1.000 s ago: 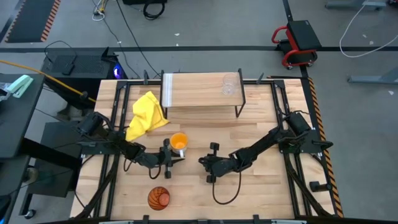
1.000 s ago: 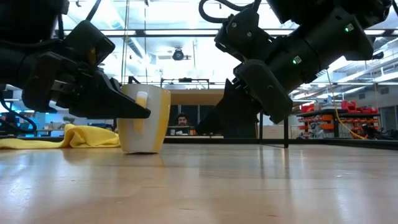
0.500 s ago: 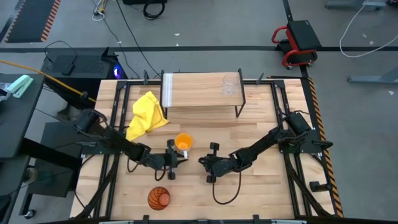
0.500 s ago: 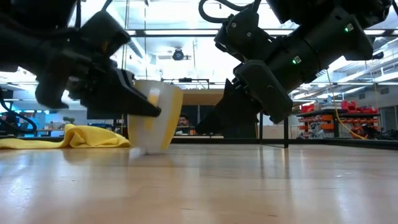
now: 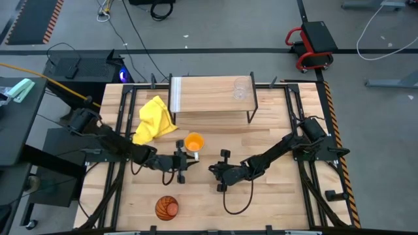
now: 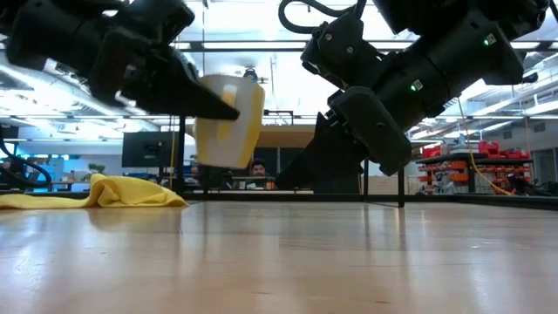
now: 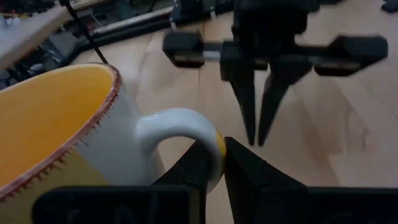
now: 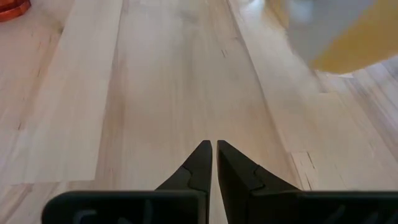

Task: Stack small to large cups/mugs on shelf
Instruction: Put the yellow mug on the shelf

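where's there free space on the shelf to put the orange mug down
The shelf is bare from its white left edge across to the clear cup in the back-right corner. The mug, held by the left gripper, hangs just in front. Left of the shelf is the yellow cloth.

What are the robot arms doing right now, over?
Left tool shut on orange mug's handle, mug off the table. Right tool shut, empty, waiting low. Clear cup on shelf. Path open.

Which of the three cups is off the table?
The orange mug, held by its white handle in the left gripper; the clear cup sits on the shelf, the ribbed tumbler on the tabletop.
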